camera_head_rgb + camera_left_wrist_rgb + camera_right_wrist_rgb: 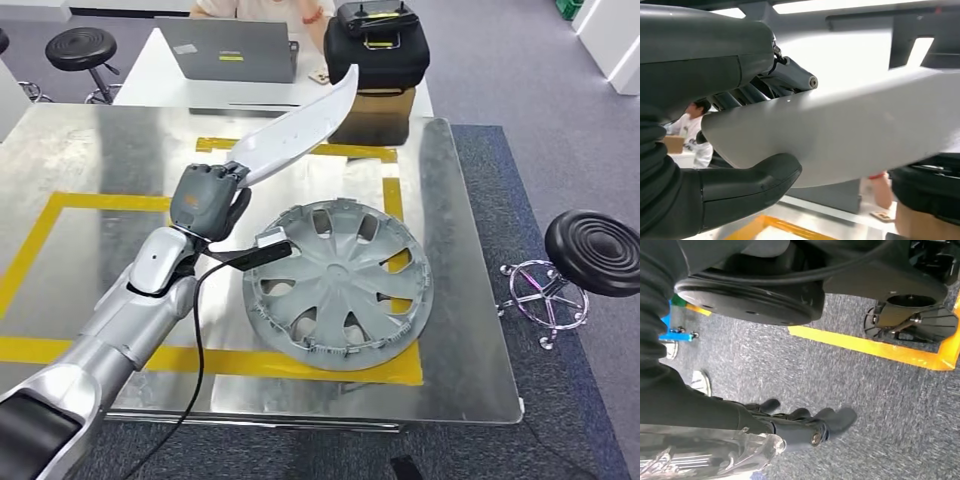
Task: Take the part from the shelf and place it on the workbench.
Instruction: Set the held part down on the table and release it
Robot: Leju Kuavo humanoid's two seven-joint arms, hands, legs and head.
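One left hand [207, 200], fingers [753, 182] clasping one white curved part [302, 125] above the counter [453, 300]; one grey wheel cover [338, 287] lies flat; right hand [806, 425] holds nothing, fingers loosely extended.

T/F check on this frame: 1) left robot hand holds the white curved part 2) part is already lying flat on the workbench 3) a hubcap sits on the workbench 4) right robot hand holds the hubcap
1) True: the left robot hand grips the white curved part.
2) False: it is held above the workbench.
3) True: the grey hubcap lies flat there.
4) False: the right robot hand hangs over carpet, holding nothing.
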